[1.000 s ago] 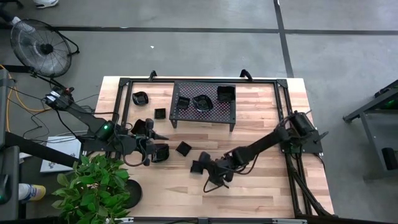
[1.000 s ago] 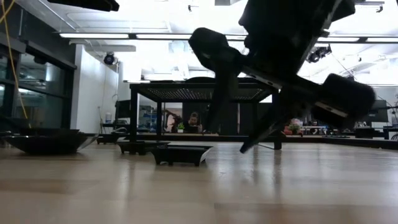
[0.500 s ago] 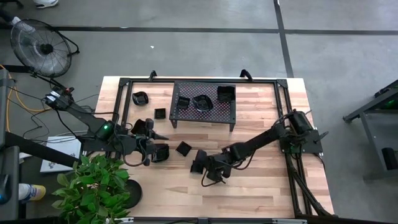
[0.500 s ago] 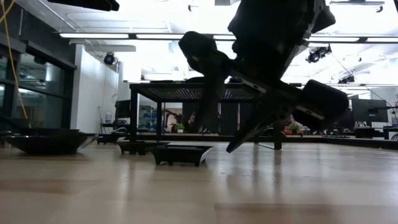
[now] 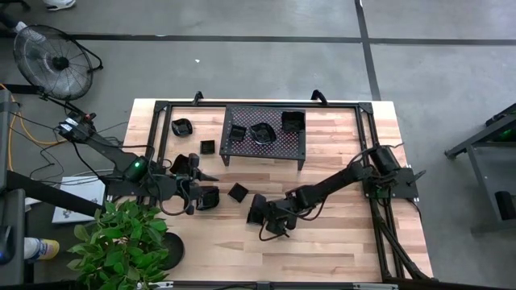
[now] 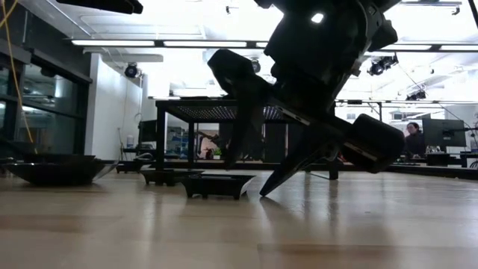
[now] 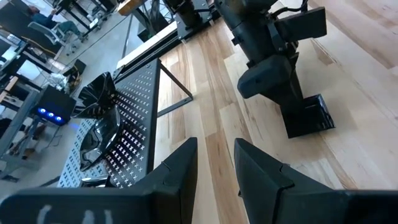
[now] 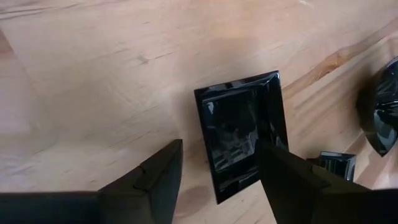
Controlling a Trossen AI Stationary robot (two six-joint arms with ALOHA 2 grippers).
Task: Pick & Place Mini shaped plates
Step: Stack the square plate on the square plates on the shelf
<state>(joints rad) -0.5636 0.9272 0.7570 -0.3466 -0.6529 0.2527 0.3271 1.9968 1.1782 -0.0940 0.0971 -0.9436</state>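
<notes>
The right tool point(image 5: 260, 216) hangs low over the tabletop point(image 5: 339, 242) with its fingers point(image 8: 155, 180) spread wide, straddling a square plate point(image 8: 244, 134) that lies flat on the wood, not yet gripped. The left tool point(image 5: 201, 189) waits near the tabletop's left edge, fingers point(image 7: 180, 171) parted a little, holding nothing. More plates sit on the rack point(image 5: 266, 133) and on the wood beside it.

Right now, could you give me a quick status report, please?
Right gripper open, just short of square dish on table. Left gripper waiting, empty. Nothing in the way.
</notes>
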